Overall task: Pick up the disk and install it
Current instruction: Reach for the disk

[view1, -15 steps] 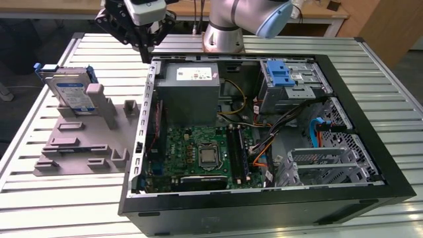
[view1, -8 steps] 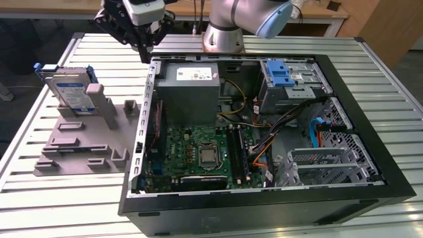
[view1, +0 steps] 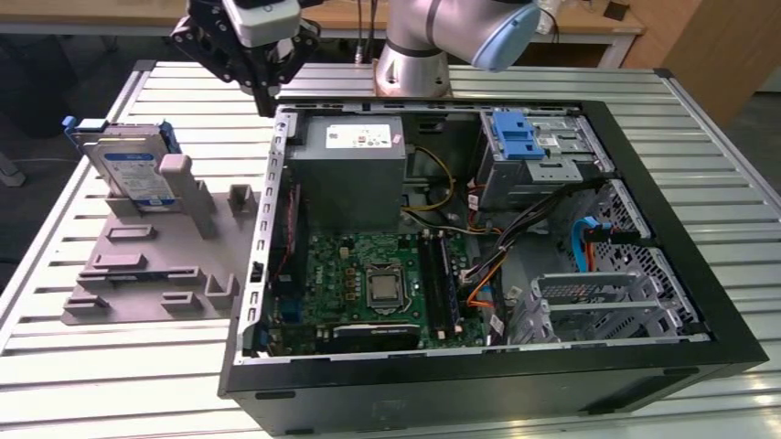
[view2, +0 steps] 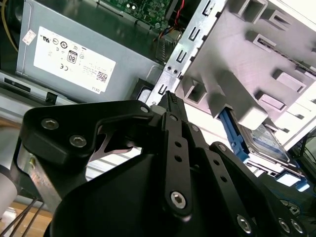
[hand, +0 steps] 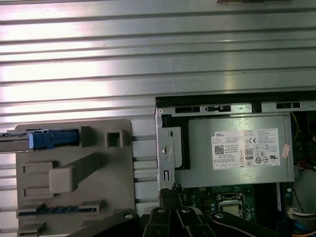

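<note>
Flat rectangular silver hard drive (view1: 132, 169), blue-and-white label on one face, framed by a blue plastic carrier. It stands on edge, near upright with a slight lean, seated in a slot at the far corner of the grey moulded fixture plate (view1: 134, 274). This corner is toward the exterior view's left edge of the slatted metal worktop (view1: 98, 366). Label face is exposed. Seen edge-on in the first wrist view (hand: 49, 139); partly hidden behind a fixture post in the second wrist view (view2: 269, 143).
</note>
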{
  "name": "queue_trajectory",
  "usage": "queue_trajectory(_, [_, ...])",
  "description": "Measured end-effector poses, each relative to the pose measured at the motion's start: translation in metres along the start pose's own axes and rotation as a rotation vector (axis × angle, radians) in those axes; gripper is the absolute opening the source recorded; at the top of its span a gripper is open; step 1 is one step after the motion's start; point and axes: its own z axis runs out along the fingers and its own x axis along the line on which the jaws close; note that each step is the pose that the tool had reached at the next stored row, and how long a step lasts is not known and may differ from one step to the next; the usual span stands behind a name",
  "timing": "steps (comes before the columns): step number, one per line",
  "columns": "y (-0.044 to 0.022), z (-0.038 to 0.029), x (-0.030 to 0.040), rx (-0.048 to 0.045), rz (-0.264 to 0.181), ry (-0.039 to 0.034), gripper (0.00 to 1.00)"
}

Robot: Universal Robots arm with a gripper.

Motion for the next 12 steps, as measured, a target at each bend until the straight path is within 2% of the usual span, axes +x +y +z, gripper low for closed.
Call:
queue_trajectory(7, [0.0018,0.0002,0.0043,-0.0001,0.0,0.0,0.11])
queue_trajectory(12, [0.0082,0.0003,0.0153,0.0,0.0,0.0001,0.11])
